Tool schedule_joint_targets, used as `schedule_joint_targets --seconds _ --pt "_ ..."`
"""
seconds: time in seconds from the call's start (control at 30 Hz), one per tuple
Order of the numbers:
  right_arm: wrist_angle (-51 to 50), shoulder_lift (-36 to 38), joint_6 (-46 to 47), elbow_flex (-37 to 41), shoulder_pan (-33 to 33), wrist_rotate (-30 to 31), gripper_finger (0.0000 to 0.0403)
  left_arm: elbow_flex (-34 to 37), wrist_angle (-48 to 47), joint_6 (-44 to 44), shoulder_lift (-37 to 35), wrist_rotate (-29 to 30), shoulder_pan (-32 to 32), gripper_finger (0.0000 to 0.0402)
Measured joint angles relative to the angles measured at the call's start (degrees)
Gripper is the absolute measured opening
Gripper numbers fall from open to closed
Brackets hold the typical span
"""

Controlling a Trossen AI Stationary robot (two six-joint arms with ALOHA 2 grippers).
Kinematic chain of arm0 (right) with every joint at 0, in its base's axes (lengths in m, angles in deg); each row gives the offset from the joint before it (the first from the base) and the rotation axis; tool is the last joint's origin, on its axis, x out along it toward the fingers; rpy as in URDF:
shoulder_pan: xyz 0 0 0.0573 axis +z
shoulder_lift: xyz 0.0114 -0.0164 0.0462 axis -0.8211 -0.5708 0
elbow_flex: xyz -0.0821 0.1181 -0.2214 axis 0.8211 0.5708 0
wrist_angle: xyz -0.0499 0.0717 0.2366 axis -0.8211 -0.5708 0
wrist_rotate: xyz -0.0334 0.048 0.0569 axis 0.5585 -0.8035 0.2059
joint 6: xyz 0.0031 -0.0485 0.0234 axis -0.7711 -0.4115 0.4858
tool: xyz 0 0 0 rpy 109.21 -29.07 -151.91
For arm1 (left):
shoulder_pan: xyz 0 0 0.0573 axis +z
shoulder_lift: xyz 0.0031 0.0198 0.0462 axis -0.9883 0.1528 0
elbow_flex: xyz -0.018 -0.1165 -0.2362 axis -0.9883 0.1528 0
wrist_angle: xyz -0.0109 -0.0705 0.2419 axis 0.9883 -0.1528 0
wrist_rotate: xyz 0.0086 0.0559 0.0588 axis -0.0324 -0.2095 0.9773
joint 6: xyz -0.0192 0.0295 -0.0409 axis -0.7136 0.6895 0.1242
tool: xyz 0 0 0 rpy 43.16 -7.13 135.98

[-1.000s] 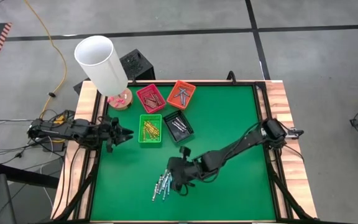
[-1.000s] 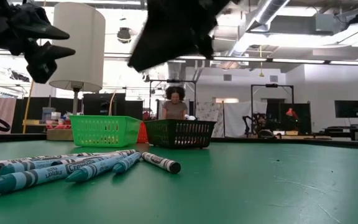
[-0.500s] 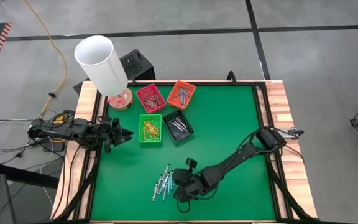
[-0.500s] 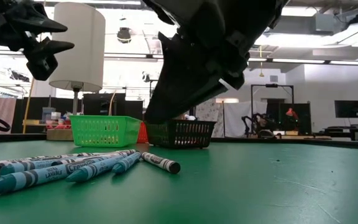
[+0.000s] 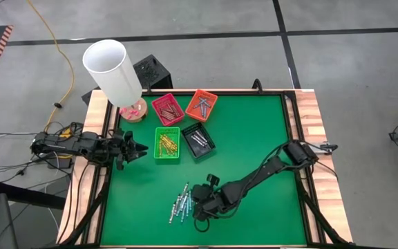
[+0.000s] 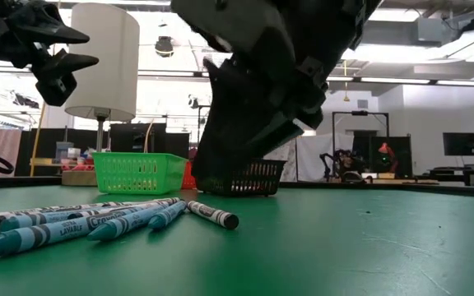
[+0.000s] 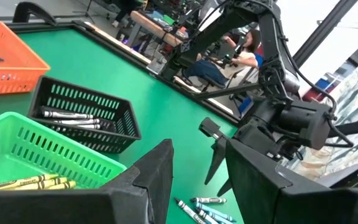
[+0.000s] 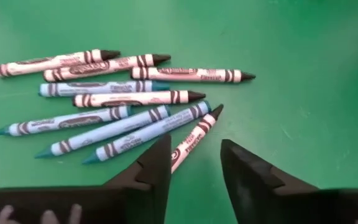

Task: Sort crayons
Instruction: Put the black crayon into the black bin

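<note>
Two dark fingers [image 8: 160, 163] of right gripper [image 8: 194, 163] spread apart, poised over loose pile of thin paper-wrapped crayons [image 8: 114, 99] on green felt table [image 5: 254, 138]; nothing held. One black-tipped crayon [image 8: 194, 132] lying straight between the fingers. About nine in pile: some blue-tipped, some dark-tipped, fanned side by side near table's front edge. Left gripper [image 5: 138, 149] hovering at table's left edge beside green mesh tray [image 5: 166, 144], fingers apart, empty. Yellow crayons in green tray; dark crayons in black mesh tray [image 5: 198, 140] just beside it. Red tray [image 5: 167, 108] and orange tray [image 5: 201, 104] farther back, each with crayons. White cylindrical lamp shade [image 5: 112, 70] at back left corner.
</note>
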Motion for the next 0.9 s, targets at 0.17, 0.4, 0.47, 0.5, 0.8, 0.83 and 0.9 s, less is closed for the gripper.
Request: schedule_joint_targets --seconds 0.17,0.4,0.47,0.5,0.8,0.83,0.9 --pt "1.31 -1.10 1.25 0.02 -0.05 -0.54 0.0171 -0.02 -0.53 0.02 0.00 0.00 0.02 0.0137" --pt "2.47 -4.28 5.29 -0.17 0.18 -2.09 0.0167 -0.07 -3.72 -0.24 0.37 2.98 0.00 0.0137" --pt "2.49 -4.49 6.58 -0.22 0.36 -2.10 0.0167 -0.07 -4.03 -0.29 0.40 3.26 0.02 0.0137" --pt "2.57 -5.05 7.16 -0.25 0.36 -2.10 0.0167 -0.07 -3.93 -0.30 0.44 3.26 0.02 0.0137" --pt "1.65 -5.08 8.38 -0.22 1.04 0.29 0.0116 -0.07 -3.93 -0.37 0.46 3.45 0.02 0.0137" --pt "1.61 -5.11 8.38 -0.22 1.04 0.38 0.0104 -0.07 -3.93 -0.37 0.46 3.45 0.02 0.0137" --pt "1.53 -5.11 8.36 -0.17 1.04 0.53 0.0079 -0.07 -3.93 -0.39 0.46 3.45 0.02 0.0137"
